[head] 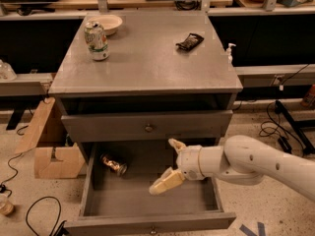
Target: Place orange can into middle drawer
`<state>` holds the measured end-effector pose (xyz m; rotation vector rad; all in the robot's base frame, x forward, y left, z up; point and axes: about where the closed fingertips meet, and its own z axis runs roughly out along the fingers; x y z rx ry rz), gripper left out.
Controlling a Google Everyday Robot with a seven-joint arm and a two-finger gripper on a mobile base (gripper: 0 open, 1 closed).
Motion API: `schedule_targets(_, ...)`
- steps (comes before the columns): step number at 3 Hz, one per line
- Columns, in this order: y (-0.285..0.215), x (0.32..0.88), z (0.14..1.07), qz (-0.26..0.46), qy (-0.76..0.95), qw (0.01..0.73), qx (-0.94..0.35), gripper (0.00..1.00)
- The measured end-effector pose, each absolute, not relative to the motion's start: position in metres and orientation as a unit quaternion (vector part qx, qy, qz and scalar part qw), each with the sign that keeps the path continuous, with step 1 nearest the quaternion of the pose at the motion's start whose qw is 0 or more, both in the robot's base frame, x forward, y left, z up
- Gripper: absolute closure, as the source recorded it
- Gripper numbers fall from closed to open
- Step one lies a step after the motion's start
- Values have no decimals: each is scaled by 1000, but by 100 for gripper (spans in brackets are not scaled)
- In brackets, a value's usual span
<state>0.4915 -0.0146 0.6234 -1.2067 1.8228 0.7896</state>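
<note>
Jaws stand spread wide with nothing between them, as far as I can read it from here. One pale finger (pixel 176 144) points up toward the drawer front above, and the other reaches down and left over the drawer floor. The gripper (pixel 171 164) sits at lower centre of the frame, inside the open middle drawer (pixel 147 223), and its white arm (pixel 256 163) comes in from the lower right corner.

The orange can (pixel 113 164) lies on its side on the drawer's grey floor, in the back left corner and close to the left wall. It is well apart from the gripper and untouched by either finger.

Above the open drawer I see the shallower drawer front (pixel 108 128), shut, with a round brass knob (pixel 148 128) at its middle.

On the grey cabinet top (pixel 147 68), toward the upper left of the frame, a green-and-white can (pixel 96 40) stands upright. A pale bowl (pixel 110 22) sits just behind it. A small black object (pixel 190 41) (I cannot make out what it is) lies toward the upper right of the top.

A cardboard box (pixel 47 144) rests on the floor at the left, beside the cabinet.
</note>
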Motion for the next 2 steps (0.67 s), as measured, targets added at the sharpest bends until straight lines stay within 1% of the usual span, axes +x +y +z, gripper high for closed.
schedule_targets(1, -72, 497, 681, 261, 724, 409, -490, 0)
schedule_targets(2, -146, 517, 756, 216, 718, 461, -475, 0)
